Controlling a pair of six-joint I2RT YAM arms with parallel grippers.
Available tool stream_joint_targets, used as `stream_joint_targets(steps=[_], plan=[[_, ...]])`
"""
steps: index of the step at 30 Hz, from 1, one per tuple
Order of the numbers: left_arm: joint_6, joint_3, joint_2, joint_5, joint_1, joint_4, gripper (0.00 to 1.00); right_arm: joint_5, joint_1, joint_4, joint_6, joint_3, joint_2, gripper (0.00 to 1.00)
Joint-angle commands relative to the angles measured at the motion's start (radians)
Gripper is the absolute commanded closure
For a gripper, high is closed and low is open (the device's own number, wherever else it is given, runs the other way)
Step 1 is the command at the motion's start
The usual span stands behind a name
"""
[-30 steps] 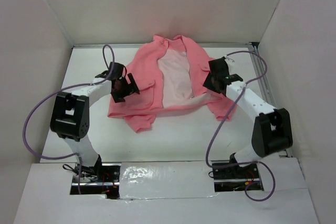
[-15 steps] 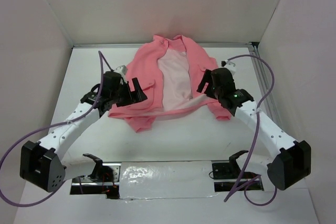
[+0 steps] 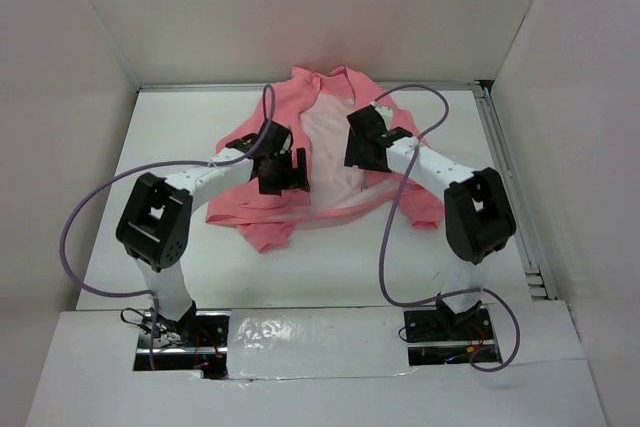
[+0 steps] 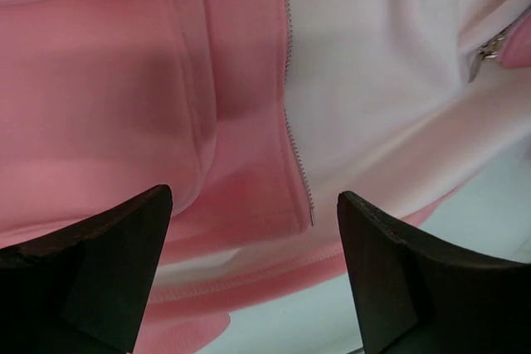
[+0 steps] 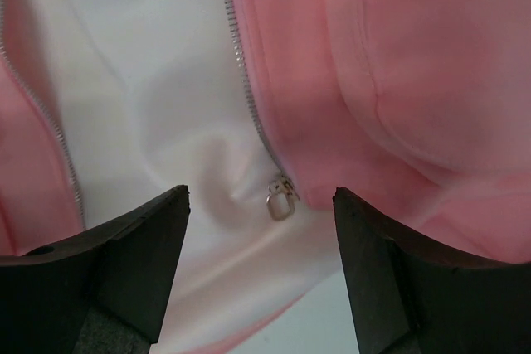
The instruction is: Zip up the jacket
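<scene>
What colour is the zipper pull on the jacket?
Silver metal: the zipper pull lies against the pale, pinkish-white lining. It shows best in the right wrist view.

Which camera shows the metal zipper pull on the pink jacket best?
The right wrist view: the zipper pull sits sharp and central, ending one row of teeth. The left wrist view catches it only at its right edge. The top view shows the jacket, but the pull is too small to find.

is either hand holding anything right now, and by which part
Nothing is held. The left hand and the right hand are both open over the unzipped front of the jacket.
</scene>
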Motion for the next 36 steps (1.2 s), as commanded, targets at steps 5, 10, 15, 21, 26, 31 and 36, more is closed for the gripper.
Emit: stream_joint_targets(steps=[5,10,15,21,26,31,36], plan=[[0.047,0.064,0.132,-0.021,-0.072,-0.101,0.1,0.015,0.005,-0.036,0.009,0.064,0.095,0.23],[0.042,0.014,0.132,0.001,-0.11,-0.089,0.19,-0.026,-0.012,-0.008,0.026,0.009,0.084,0.23],[0.026,0.038,0.119,-0.018,-0.11,-0.102,0.79,-0.034,-0.018,0.009,0.041,-0.035,0.076,0.23],[0.055,0.135,0.036,-0.073,-0.107,-0.15,1.0,-0.029,-0.02,0.026,0.06,-0.084,0.046,0.24],[0.091,0.208,-0.081,-0.134,-0.102,-0.2,1.0,-0.032,-0.021,0.041,0.072,-0.1,0.027,0.23],[0.078,0.224,-0.243,-0.127,-0.128,-0.253,1.0,-0.051,-0.02,0.059,0.092,-0.109,0.019,0.23],[0.015,0.019,-0.414,-0.009,-0.289,-0.164,0.98,-0.08,-0.019,0.087,0.097,-0.091,0.027,0.23]])
